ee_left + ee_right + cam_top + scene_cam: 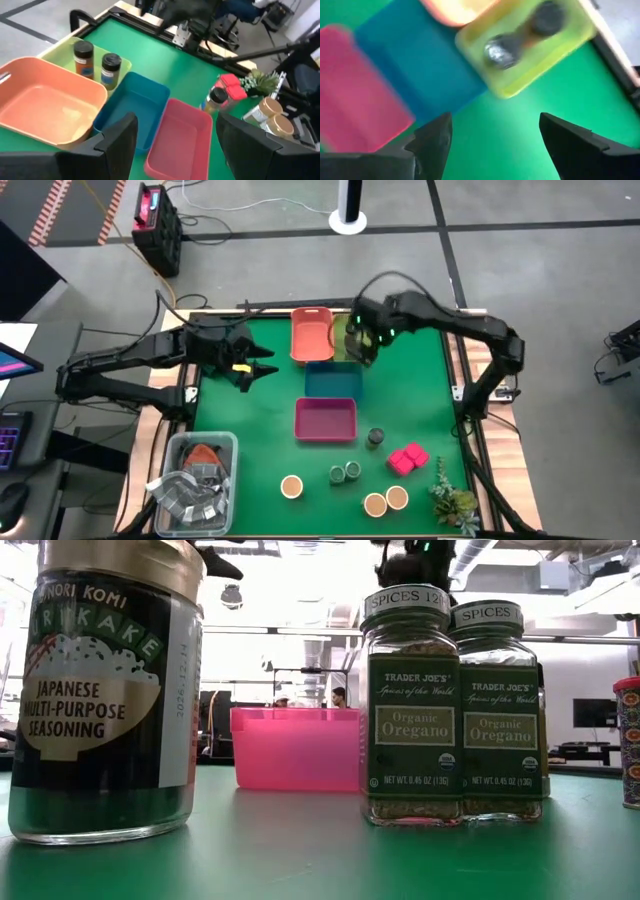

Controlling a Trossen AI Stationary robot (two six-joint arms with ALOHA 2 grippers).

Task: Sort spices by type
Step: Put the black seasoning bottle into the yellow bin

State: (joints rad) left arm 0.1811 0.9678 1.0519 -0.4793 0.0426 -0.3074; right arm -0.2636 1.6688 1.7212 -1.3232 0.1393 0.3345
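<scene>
Two dark jars [97, 64] in green tray [60, 54] under right gripper [492, 135], spread empty | left gripper [175, 137] agape, empty | eight spices unsorted, well off.

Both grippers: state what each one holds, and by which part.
Nothing is held. The left gripper hangs with jaws open and bare over the green table. The right gripper, jaws open and bare, hangs by the yellow-green tray.

The dark jar [105, 690] at the low view's left reads "NORI KOMI", partly cut "RIKAKE", then "JAPANESE MULTI-PURPOSE SEASONING", with a sideways date "2024.12.14". Two green-labelled jars [413, 705] and [497, 710] read "TRADER JOE'S Spices of the World", "Organic Oregano", "NET WT. 0.45 OZ (13G)"; their lid bands [405, 600] say "SPICES".
</scene>
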